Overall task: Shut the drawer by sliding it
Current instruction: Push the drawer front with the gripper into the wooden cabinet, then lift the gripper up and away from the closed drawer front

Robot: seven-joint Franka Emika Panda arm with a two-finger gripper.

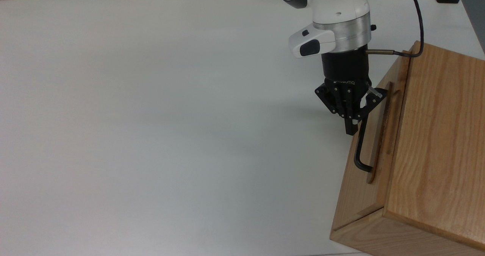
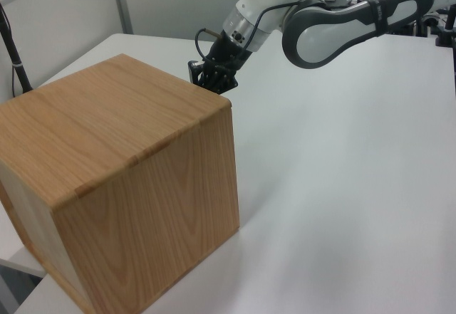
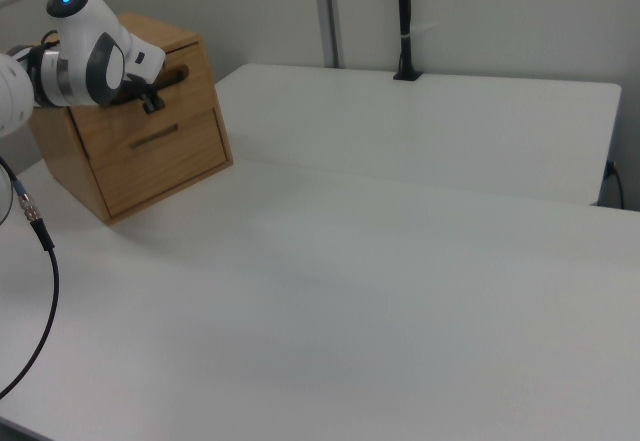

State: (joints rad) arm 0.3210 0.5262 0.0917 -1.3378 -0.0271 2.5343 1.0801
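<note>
Grained wood drawer (image 1: pixel 379 142); matt table (image 1: pixel 151 115)

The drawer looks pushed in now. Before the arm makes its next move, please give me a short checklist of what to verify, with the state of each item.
1. The drawer front sits flush with the cabinet, no gap in the top view or the left view: ok.
2. Side rails hidden inside the cabinet: ok.
3. The gripper rests at the upper part of the black handle, as the top view shows: ok.
4. Fingers released from the handle before retreat: cannot tell.
5. The cable hangs close to the cabinet's top corner; whether it touches: cannot tell.
6. The table on the top view's left offers free space for retreat: ok.
</note>
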